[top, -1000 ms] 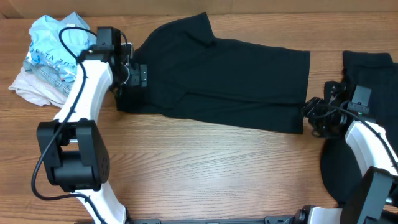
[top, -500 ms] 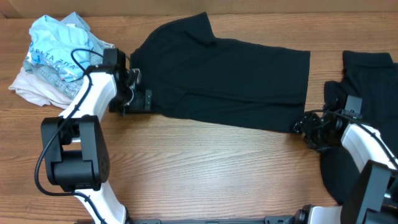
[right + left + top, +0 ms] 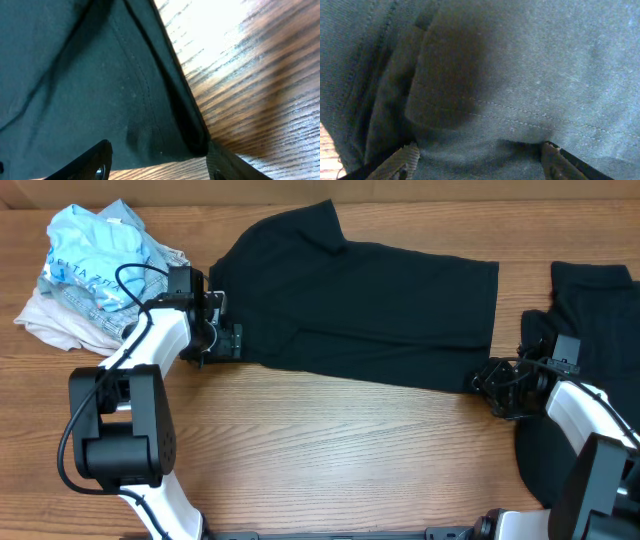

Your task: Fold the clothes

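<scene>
Shirt: the black T-shirt (image 3: 370,310) lies spread flat on the wooden table (image 3: 330,450), filling the middle toward 12 o'clock, with one sleeve sticking out at its 11 o'clock.

Left claw: my left claw (image 3: 225,338) sits at the shirt's 9 o'clock edge, down on the cloth.

Left grip: my fingers (image 3: 402,162) stand wide apart. A hemmed flap of the black fabric, folded over itself, lies in the gap between them. I have nothing pinched.

Right claw: my right claw (image 3: 490,380) is at the shirt's 4 o'clock corner, where cloth meets bare wood.

Right grip: here too my fingers (image 3: 97,162) are spread wide. The shirt's stitched corner runs between them, with the wood showing at 2 o'clock. I grasp nothing.

Other black cloth: a second black garment (image 3: 592,300) lies at the table's 3 o'clock edge, just beside my right arm. More dark cloth shows toward 5 o'clock.

Bundle: a pale blue and white bundle (image 3: 90,270) is heaped at the table's 10 o'clock, near my left arm.
</scene>
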`<action>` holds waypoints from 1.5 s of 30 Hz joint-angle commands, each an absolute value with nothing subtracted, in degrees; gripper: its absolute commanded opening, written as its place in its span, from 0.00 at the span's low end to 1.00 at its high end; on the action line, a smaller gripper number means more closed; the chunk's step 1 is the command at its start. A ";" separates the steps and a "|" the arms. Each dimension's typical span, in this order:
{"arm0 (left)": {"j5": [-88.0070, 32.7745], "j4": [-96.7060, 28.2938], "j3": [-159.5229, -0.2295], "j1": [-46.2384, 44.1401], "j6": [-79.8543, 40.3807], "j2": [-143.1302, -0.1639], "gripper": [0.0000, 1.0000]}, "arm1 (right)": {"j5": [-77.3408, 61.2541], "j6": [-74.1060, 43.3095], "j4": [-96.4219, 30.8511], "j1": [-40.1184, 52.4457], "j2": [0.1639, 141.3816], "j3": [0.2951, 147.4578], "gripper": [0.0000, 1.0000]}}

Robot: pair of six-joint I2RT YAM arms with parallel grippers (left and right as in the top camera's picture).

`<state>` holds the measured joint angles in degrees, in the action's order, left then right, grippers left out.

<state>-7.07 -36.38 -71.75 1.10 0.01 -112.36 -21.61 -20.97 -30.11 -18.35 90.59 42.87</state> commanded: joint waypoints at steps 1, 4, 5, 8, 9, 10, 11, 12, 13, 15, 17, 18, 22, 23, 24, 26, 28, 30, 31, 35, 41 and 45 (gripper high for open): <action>-7.31 -37.21 -68.79 0.82 -0.21 -112.88 0.76 | -21.45 -21.30 -28.86 -18.33 92.20 41.08 0.62; -7.01 -37.89 -66.96 0.82 -0.21 -112.88 0.66 | -21.52 -21.47 -24.93 -18.33 93.91 39.81 0.50; -6.87 -37.95 -66.41 0.91 -0.23 -112.88 0.60 | -21.58 -21.50 -23.77 -18.33 94.28 39.68 0.38; -5.58 -39.35 -65.84 1.72 -1.63 -112.88 0.50 | -23.38 -21.45 -24.10 -18.33 94.13 39.99 0.09; -4.91 -40.05 -65.89 2.15 -2.61 -112.81 0.51 | -23.42 -21.45 -25.67 -18.33 93.91 40.42 0.06; -4.43 -40.75 -66.04 2.70 -3.09 -112.79 0.53 | -23.16 -21.47 -27.81 -18.50 93.67 41.08 0.05; -4.45 -41.58 -66.26 3.27 -3.22 -112.79 0.56 | -22.72 -21.45 -30.41 -18.65 93.30 41.89 0.04; -4.45 -42.33 -66.50 3.90 -3.22 -112.79 0.58 | -21.74 -21.45 -33.28 -18.81 92.82 42.76 0.04; -4.47 -43.22 -66.78 4.56 -3.25 -112.79 0.58 | -20.38 -21.47 -36.45 -18.94 92.20 43.75 0.04; -4.43 -45.69 -67.88 5.93 -3.22 -112.77 0.59 | -17.17 -21.47 -43.94 -18.98 90.83 46.26 0.04; -3.95 -48.66 -69.54 7.29 -3.22 -112.77 0.59 | -15.27 -21.45 -50.96 -18.98 89.58 48.71 0.04; -3.62 -50.39 -70.59 7.94 -3.22 -112.77 0.59 | -14.66 -21.47 -54.11 -18.98 89.08 49.78 0.04; -3.25 -57.60 -76.12 10.22 -3.22 -112.77 0.63 | -9.41 -23.27 -63.05 -18.98 88.33 52.60 0.43; -3.31 -59.35 -77.65 10.52 -3.22 -112.77 0.64 | -8.43 -23.44 -64.05 -18.98 88.33 52.93 0.59; -3.46 -61.41 -79.50 10.66 -3.20 -112.77 0.66 | -7.88 -23.42 -64.75 -18.98 88.33 53.19 0.67; -3.97 -64.79 -82.78 10.66 -2.92 -112.77 0.68 | -7.77 -23.40 -65.08 -18.98 88.33 53.78 0.68; -4.16 -67.72 -86.06 10.35 -2.92 -112.77 0.69 | -7.99 -23.38 -65.04 -18.98 88.33 54.57 0.67; -4.93 -70.13 -89.41 9.72 -2.76 -112.77 0.69 | -11.20 -20.82 -64.29 -18.98 88.33 55.57 0.62; -5.28 -71.09 -91.07 9.34 -2.72 -112.77 0.69 | -13.17 -19.16 -63.42 -18.92 88.33 55.81 0.53; -6.50 -73.10 -96.66 7.60 -2.44 -112.77 0.69 | -15.59 -20.21 -60.23 -18.28 88.68 55.61 0.04; -9.52 -71.55 -101.38 3.88 -0.49 -112.77 0.72 | -15.68 -24.08 -55.37 -14.37 89.89 52.18 0.04; -14.55 -66.96 -101.51 0.73 1.89 -112.77 0.74 | -16.19 -32.49 -44.16 -10.92 90.50 48.60 0.04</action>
<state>-9.32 -68.60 -99.98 2.83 -1.04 -112.64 -15.29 -25.56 -47.83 -12.88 89.67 50.74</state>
